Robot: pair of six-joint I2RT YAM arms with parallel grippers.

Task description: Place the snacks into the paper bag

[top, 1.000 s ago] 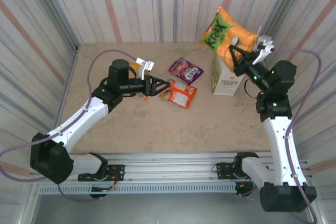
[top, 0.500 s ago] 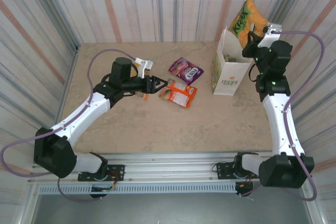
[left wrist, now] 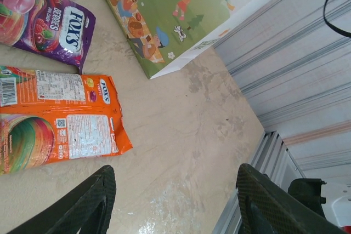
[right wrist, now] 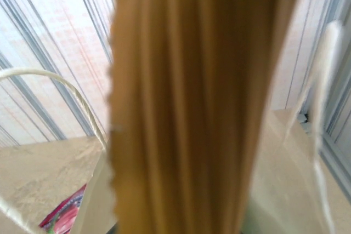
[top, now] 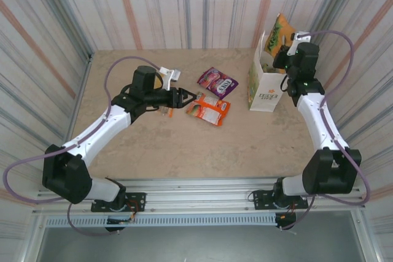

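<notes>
The white paper bag [top: 265, 90] stands upright at the right of the table. My right gripper [top: 284, 53] is shut on the orange-green Krax packet [top: 279, 36], holding it upright over the bag's open mouth with its lower end inside. In the right wrist view the packet's orange back [right wrist: 192, 102] hides the fingers, and a cord handle [right wrist: 60, 89] shows beside it. My left gripper [top: 182, 98] stands open and empty just left of the orange-red packet [top: 210, 108]. The purple packet [top: 217, 81] lies behind it. In the left wrist view the orange-red packet [left wrist: 60, 130], the purple packet [left wrist: 46, 23] and the bag's printed side [left wrist: 164, 20] lie ahead of the open fingers [left wrist: 88, 201].
Striped walls close in the table [top: 184, 145] on three sides, and the bag stands near the right wall. A yellow-orange packet [top: 166, 113] lies partly hidden under my left wrist. An aluminium rail [top: 202, 191] runs along the near edge.
My right arm has swung the Krax packet from high above the bag down to its mouth and lowered it partly in. The left arm has barely moved.
</notes>
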